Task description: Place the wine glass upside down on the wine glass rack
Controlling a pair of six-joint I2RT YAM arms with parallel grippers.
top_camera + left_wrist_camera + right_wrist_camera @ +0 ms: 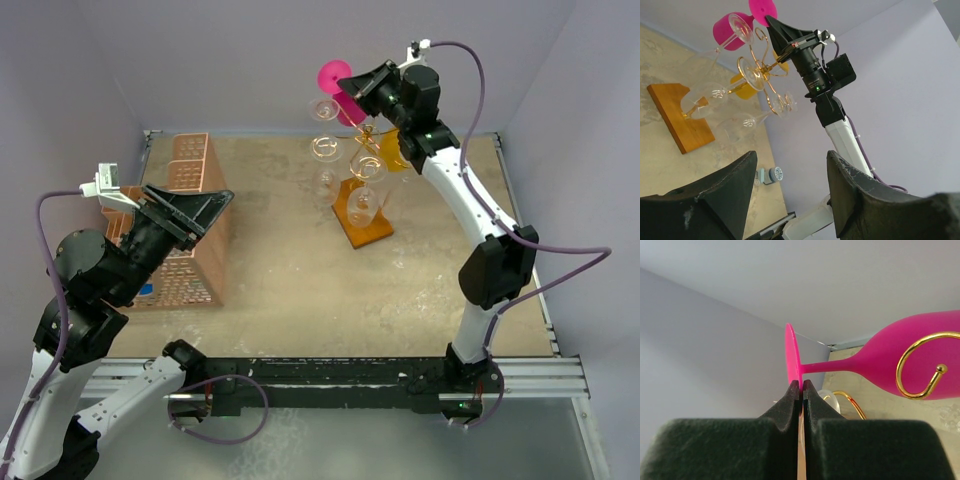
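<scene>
The pink wine glass [348, 103] is held high over the wine glass rack [366, 138], a gold wire stand with scroll arms on an orange-brown wooden base [366, 222]. My right gripper [352, 84] is shut on the edge of the glass's round foot [791, 352]. The stem runs sideways to the bowl [912, 357], which lies behind a gold scroll [920, 365]. In the left wrist view the pink glass [730, 31] is beside the rack's top [765, 70]. My left gripper [200, 210] is open and empty over the crate.
Several clear glasses [325, 148] and a yellow one [393, 150] hang upside down on the rack. An orange lattice crate [190, 160] stands at the left. Purple walls enclose the table's back and sides. A small blue-grey object [771, 175] lies near the wall.
</scene>
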